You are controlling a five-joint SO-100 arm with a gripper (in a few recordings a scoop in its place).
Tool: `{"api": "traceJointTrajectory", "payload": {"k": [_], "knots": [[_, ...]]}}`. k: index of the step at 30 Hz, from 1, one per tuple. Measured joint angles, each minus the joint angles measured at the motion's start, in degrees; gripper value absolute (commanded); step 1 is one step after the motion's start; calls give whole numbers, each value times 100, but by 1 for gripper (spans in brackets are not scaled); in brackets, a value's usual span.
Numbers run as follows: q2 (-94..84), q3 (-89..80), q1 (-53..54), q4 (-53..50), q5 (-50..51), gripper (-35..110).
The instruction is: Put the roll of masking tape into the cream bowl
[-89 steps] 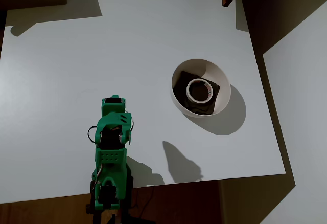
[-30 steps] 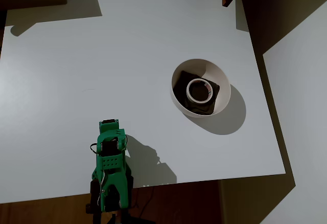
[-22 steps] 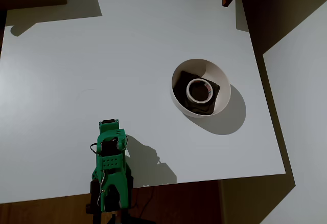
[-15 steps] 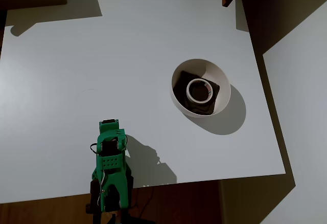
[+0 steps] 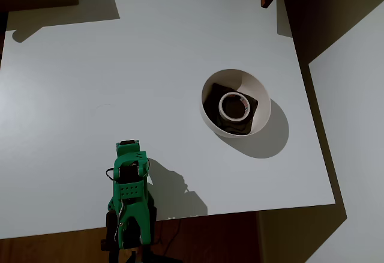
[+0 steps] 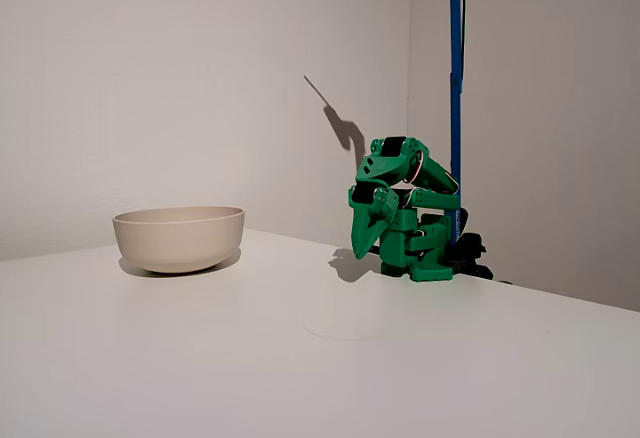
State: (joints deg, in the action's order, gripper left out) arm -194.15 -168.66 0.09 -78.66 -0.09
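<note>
Only the arm has moved since a second ago: roll of masking tape (image 5: 233, 106) is lying in the cream bowl (image 5: 260, 92), end effector (image 6: 364, 237) folded home, seemingly closed and empty.

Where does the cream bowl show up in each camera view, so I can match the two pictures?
Overhead view: the cream bowl sits right of centre on the white table, the roll of masking tape lying inside it.
Fixed view: the bowl stands at the left, its inside hidden by its own side.
Shared landmark: the green arm, whose gripper points down at the table.

White table (image 5: 150, 53) – plain pale wall (image 6: 150, 78) behind
</note>
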Motion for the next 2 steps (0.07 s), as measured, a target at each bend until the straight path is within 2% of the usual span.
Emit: {"api": "traceJointTrajectory", "payload": {"k": [2], "knots": [[0, 0, 0, 0, 0, -8]]}}
